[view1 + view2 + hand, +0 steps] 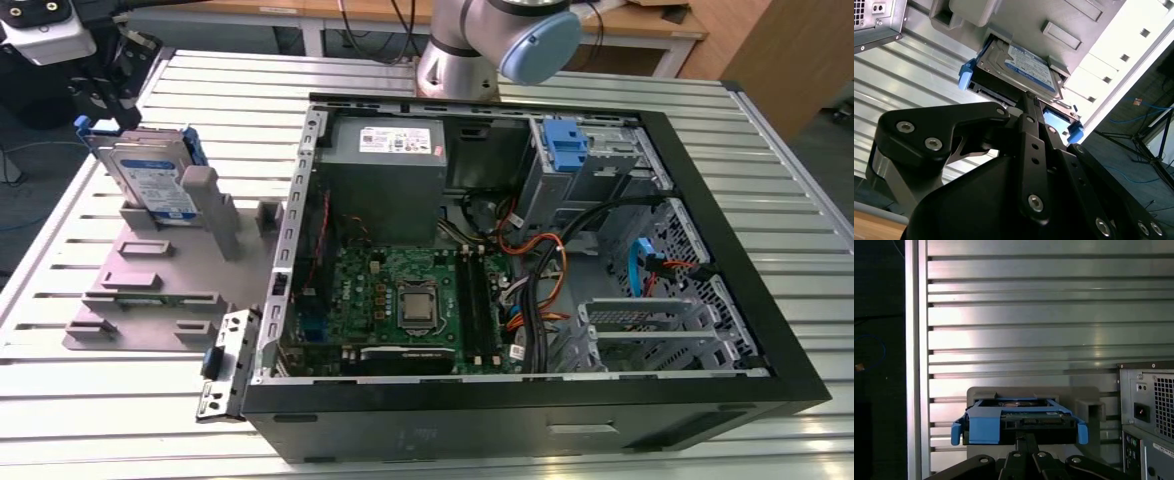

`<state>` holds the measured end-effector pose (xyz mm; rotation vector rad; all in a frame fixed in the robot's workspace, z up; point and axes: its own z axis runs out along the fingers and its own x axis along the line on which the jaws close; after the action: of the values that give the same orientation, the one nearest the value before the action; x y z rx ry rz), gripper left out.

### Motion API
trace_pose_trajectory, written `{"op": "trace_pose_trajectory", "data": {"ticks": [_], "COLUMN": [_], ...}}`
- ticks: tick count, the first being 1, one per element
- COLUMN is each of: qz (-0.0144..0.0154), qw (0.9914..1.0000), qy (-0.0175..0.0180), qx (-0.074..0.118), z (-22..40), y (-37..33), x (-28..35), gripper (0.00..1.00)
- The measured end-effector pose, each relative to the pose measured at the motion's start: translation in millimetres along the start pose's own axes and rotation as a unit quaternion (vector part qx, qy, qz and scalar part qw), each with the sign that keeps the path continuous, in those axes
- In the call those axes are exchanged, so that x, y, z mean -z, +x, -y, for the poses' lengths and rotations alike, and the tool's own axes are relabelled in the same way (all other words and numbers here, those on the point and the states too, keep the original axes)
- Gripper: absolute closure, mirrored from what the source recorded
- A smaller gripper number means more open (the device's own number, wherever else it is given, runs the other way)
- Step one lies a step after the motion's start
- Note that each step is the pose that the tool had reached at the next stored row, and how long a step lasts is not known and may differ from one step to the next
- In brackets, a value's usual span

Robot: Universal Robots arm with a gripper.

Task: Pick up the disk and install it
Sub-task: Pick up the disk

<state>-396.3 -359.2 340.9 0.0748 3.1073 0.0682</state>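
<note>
The disk (150, 175) stands on edge in a grey holder (160, 270) on the slatted metal table (80, 410), at the exterior view's left of an open computer case (534, 420). It has not been lifted out. Its white-and-blue label faces outward and its blue side rails show above the holder's slot.

In the second wrist view the tool (1030, 97) reaches up to the exposed edge of the disk (1021, 62), its black links converging on the spot where the blue rail meets the drive. The first wrist view shows the tool (1026, 439) right at the middle of the disk's (1024, 422) upturned edge, with the holder (1086, 402) behind and the back of the case (1149, 405) to one side. Whether the tool has closed on the disk cannot be told.

Inside the case lie a green motherboard (400, 300), a grey power supply (387, 165) and a bare blue bracket (567, 150).
</note>
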Motion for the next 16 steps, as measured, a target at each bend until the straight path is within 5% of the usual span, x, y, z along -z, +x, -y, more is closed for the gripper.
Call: {"op": "trace_pose_trajectory", "data": {"ticks": [16], "qz": [-0.0001], "qw": [1.00000], "qy": [0.0000], "qx": [0.000], "z": [-0.1], "y": [-0.1], "x": [2.9], "gripper": [0.89]}}
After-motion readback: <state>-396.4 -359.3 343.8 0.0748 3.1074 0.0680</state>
